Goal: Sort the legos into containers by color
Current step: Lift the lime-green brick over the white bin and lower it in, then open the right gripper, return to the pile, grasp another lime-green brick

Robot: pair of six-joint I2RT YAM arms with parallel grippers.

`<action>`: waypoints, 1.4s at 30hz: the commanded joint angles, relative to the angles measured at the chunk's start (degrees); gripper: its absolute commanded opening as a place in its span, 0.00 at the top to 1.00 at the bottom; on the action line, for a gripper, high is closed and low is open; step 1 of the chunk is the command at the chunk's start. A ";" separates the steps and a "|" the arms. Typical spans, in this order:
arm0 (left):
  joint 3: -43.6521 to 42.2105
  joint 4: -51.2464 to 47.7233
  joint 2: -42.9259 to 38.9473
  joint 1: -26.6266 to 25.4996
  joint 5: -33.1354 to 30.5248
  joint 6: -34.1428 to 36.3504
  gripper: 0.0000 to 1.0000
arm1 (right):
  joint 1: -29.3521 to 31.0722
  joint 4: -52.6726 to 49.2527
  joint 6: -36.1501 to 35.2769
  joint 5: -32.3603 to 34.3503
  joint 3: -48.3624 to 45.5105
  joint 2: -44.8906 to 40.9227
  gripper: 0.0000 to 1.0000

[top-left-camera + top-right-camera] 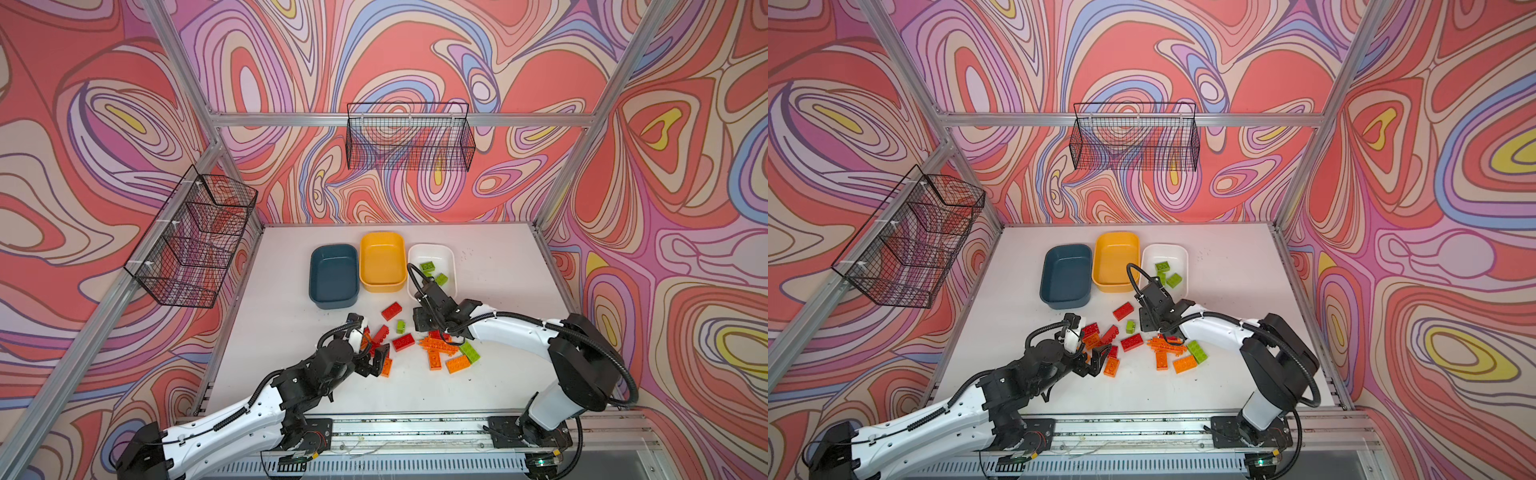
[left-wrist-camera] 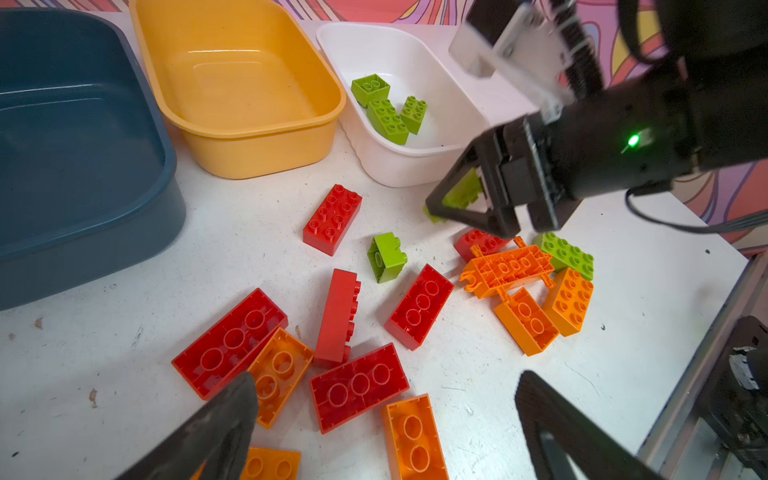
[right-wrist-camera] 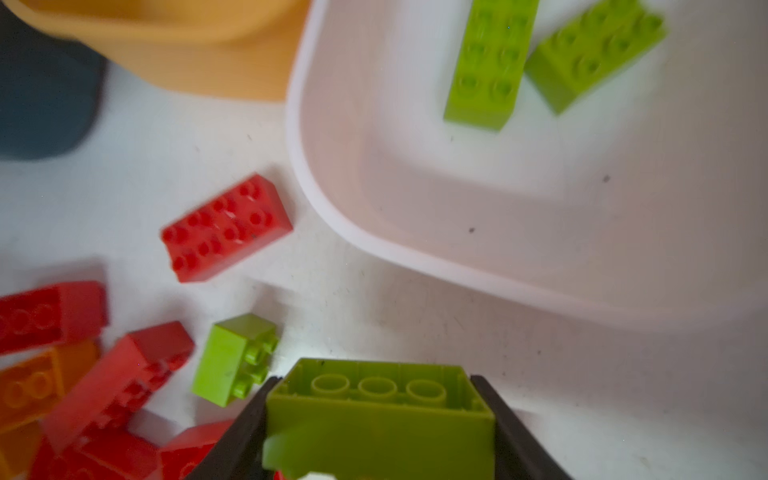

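Three containers stand in a row at the back: a dark teal tray (image 1: 332, 270), a yellow tray (image 1: 382, 259) and a white tray (image 1: 430, 248). The white one holds three lime green legos (image 2: 387, 120). My right gripper (image 3: 376, 379) is shut on a lime green lego (image 3: 380, 419), hollow side showing, just in front of the white tray and low over the table. Red, orange and green legos (image 1: 403, 343) lie scattered mid-table. My left gripper (image 2: 386, 415) hangs open above red and orange legos (image 2: 359, 384) at the pile's left end, holding nothing.
Black wire baskets hang on the back wall (image 1: 409, 137) and the left wall (image 1: 195, 241). An aluminium rail (image 1: 415, 428) carrying both arm bases runs along the table's front edge. Frame posts stand at the back corners.
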 commanded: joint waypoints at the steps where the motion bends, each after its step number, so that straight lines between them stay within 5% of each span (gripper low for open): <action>1: 0.74 -1.03 0.34 -0.35 -0.83 0.76 0.00 | -0.83 -3.12 -4.93 5.78 6.09 -1.64 0.52; 9: 2.53 -1.55 1.98 -0.30 0.12 0.48 0.00 | -12.26 3.30 -12.16 3.23 15.24 8.88 0.52; 15: 4.52 -5.17 1.43 -0.31 -0.55 0.60 0.00 | -16.15 2.57 -16.49 2.99 28.67 25.87 0.51; 19: 5.04 -7.29 -0.46 -0.32 -1.81 0.50 0.00 | -16.30 -0.18 -17.07 2.39 34.17 29.75 0.30; 21: 4.88 -7.77 -1.42 -0.37 -2.77 0.58 0.00 | -16.20 -0.18 -16.76 1.87 33.56 28.23 0.21; 26: 4.49 -8.80 -2.11 -0.37 -3.85 0.67 0.00 | -14.57 0.14 -15.15 1.11 25.93 19.14 0.19; 35: 1.61 -7.53 -3.02 -0.30 -3.55 -1.46 0.00 | -0.32 2.64 -3.56 -0.63 5.42 -0.38 0.21; 42: -2.71 -6.93 -7.22 -0.30 -3.45 -4.15 0.00 | 8.27 7.65 5.42 1.99 -2.09 0.46 0.28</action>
